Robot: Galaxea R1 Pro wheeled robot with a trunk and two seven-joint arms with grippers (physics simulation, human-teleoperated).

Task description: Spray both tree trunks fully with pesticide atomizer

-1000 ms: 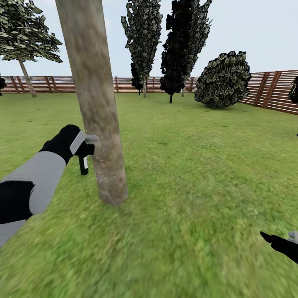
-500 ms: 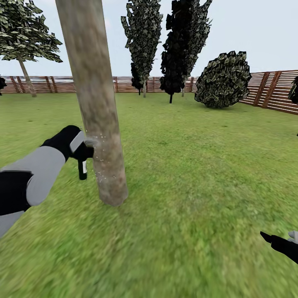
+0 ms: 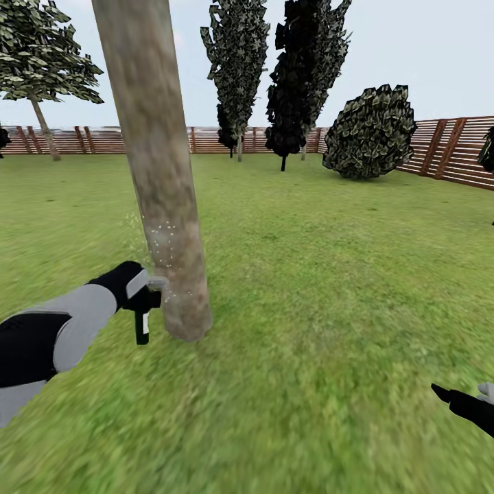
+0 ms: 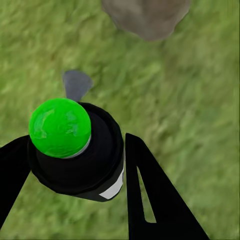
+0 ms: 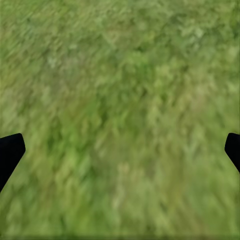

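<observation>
Left gripper [image 3: 145, 296] clamps the pesticide atomizer [image 3: 142, 322]; right gripper [image 3: 473, 401], spread empty, cut off.

No text, brand, number or sign can be read anywhere. The pesticide atomizer [image 4: 75, 150] carries a small white label patch on its dark body, at about 5 o'clock in the left wrist view, but it is blank.

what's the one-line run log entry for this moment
left gripper: shut on atomizer | aim: tree trunk base | pesticide: speckles on trunk | right gripper: open, idle
</observation>
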